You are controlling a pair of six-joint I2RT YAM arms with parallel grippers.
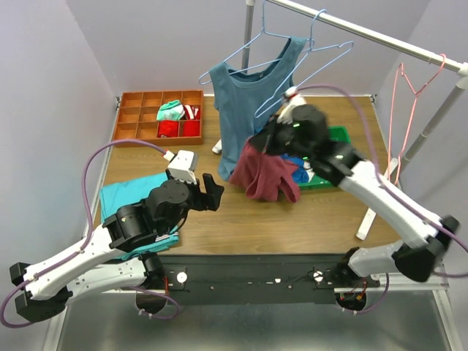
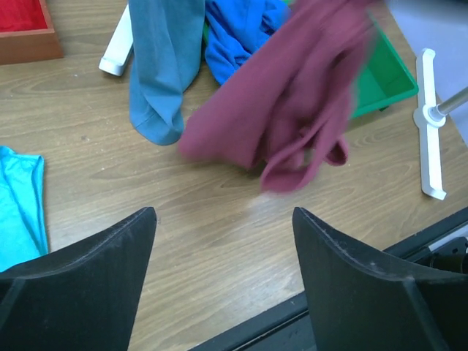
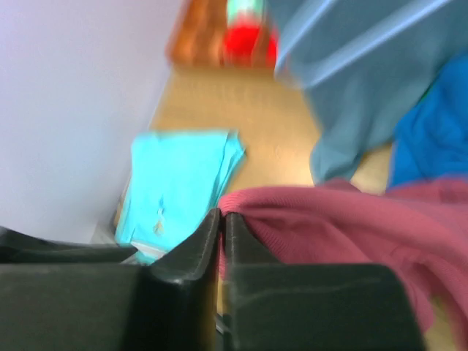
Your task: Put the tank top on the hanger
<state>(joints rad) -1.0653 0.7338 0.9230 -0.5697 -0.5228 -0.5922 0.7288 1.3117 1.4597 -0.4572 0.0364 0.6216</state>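
Overhead, hanger [image 1: 330, 48] (unseen from left wrist)

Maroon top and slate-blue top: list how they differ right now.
Colour: the maroon top is dark red; the slate-blue top is greyish blue.
Support: the maroon top is pinched in the shut right claw; the slate-blue top hangs on a wire hanger.
Shape: the maroon top is bunched and crumpled; the slate-blue top hangs spread out, neckline open.
Both are sleeveless tops with lower edges over the table.
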